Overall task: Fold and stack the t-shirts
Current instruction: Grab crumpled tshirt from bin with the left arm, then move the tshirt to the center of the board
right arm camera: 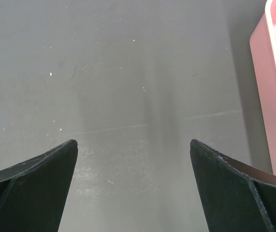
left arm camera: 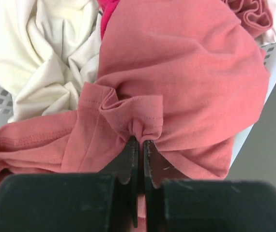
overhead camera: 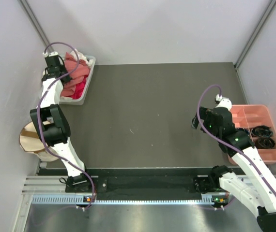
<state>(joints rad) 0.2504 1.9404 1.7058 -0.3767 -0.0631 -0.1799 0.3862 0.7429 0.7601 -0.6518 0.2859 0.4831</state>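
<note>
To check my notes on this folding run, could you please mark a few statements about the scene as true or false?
1. The left fingers are shut on a fold of the salmon-pink shirt. True.
2. The right fingers hold a shirt. False: they stand open above the table, holding nothing.
3. The cream shirt lies in the white basket. True.
4. The pink tray stands beside the left arm. False: it is beside the right arm.
</note>
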